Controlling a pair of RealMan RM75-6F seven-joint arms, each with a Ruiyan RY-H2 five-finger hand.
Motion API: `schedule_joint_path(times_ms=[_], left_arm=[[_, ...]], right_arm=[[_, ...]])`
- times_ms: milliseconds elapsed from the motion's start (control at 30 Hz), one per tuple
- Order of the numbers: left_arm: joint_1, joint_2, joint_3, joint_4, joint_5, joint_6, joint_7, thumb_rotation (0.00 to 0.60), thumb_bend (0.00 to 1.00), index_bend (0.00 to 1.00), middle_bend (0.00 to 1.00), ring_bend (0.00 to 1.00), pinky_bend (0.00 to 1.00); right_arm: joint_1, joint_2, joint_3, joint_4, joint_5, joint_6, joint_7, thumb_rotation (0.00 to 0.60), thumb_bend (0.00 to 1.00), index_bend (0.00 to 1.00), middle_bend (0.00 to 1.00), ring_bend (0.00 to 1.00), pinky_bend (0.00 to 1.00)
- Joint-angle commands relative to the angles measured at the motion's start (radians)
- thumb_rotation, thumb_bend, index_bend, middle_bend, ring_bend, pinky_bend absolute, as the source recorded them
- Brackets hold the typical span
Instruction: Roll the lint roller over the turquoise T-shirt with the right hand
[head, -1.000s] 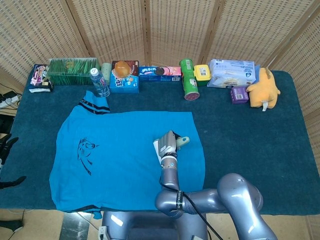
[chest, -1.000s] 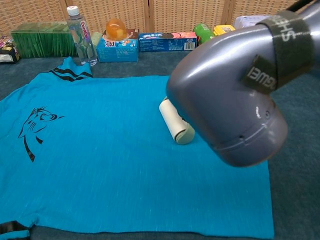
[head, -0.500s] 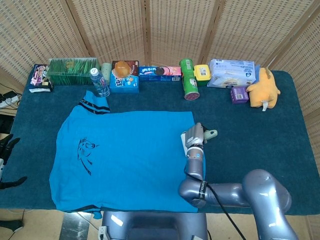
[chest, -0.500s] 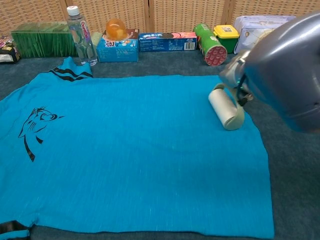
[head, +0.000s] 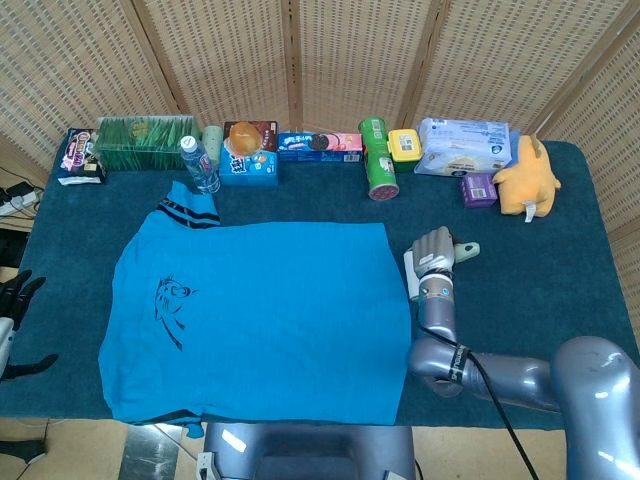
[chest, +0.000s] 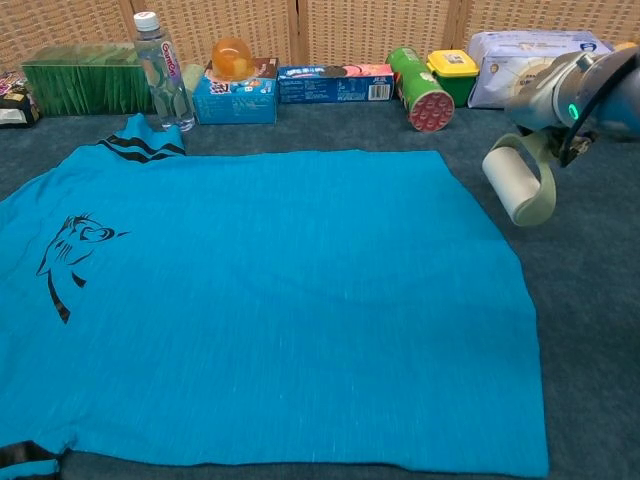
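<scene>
The turquoise T-shirt (head: 260, 300) lies flat on the dark blue table cloth, with a black print near its left side; the chest view shows the T-shirt (chest: 260, 290) too. My right hand (head: 437, 249) grips the lint roller's handle. The white roller (chest: 511, 184) is just past the shirt's right edge, over the bare cloth. I cannot tell whether it touches the cloth. The right hand (chest: 562, 98) shows at the chest view's right edge. My left hand (head: 14, 300) hangs off the table's left edge, dark fingers apart, holding nothing.
Along the back edge stand a green box (head: 145, 143), a water bottle (head: 200, 165), snack boxes (head: 250, 155), a green can (head: 378, 165), a yellow box (head: 404, 146), a tissue pack (head: 463, 145), a purple box (head: 479, 189) and a yellow plush (head: 528, 175).
My right hand has carried the roller to the right across the shirt, from its right half to beyond its right edge. The shirt has stayed flat.
</scene>
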Motion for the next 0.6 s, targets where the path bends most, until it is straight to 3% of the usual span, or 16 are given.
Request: schedule_joint_path(times_ms=[33,133,200,267,300,367,433,500,600], left_arm=[[0.000,0.000,0.000,-0.001,-0.001,0.000,0.001,0.600,0.11,0.00,0.00,0.00,0.08],[0.001,0.000,0.000,-0.002,-0.001,0.002,0.002,0.600,0.11,0.00,0.00,0.00,0.08],[0.000,-0.001,0.000,-0.002,0.000,0.001,0.004,0.600,0.11,0.00,0.00,0.00,0.08],[-0.001,-0.001,0.001,-0.003,0.000,-0.001,0.005,0.600,0.11,0.00,0.00,0.00,0.08],[-0.001,-0.001,0.002,-0.003,0.000,-0.002,0.006,0.600,0.11,0.00,0.00,0.00,0.08],[-0.001,-0.001,0.003,-0.004,0.001,-0.002,0.006,0.600,0.11,0.00,0.00,0.00,0.08],[-0.001,0.000,0.003,-0.005,0.002,-0.002,0.006,0.600,0.11,0.00,0.00,0.00,0.08],[0.000,0.000,0.003,-0.005,0.002,-0.002,0.007,0.600,0.11,0.00,0.00,0.00,0.08],[-0.002,0.000,0.003,-0.006,0.000,-0.004,0.009,0.600,0.11,0.00,0.00,0.00,0.08]], right_arm=[[-0.045,0.070,0.009,-0.005,-0.101,-0.091,0.122,0.600,1.00,0.68,0.71,0.97,1.00],[-0.087,0.103,-0.002,0.018,-0.191,-0.172,0.233,0.600,1.00,0.63,0.67,0.88,0.95],[-0.111,0.125,-0.015,0.033,-0.224,-0.234,0.299,0.600,0.99,0.45,0.52,0.70,0.82],[-0.127,0.138,-0.032,0.062,-0.245,-0.275,0.346,0.600,0.82,0.20,0.27,0.44,0.62],[-0.130,0.139,-0.036,0.070,-0.253,-0.283,0.357,0.600,0.71,0.15,0.21,0.37,0.56],[-0.137,0.139,-0.051,0.098,-0.269,-0.295,0.384,0.600,0.37,0.04,0.08,0.21,0.40],[-0.141,0.137,-0.061,0.121,-0.277,-0.296,0.403,0.600,0.12,0.01,0.02,0.12,0.31],[-0.150,0.135,-0.072,0.150,-0.303,-0.294,0.435,0.600,0.01,0.00,0.00,0.05,0.24],[-0.168,0.141,-0.087,0.178,-0.366,-0.264,0.476,0.600,0.00,0.00,0.00,0.00,0.15]])
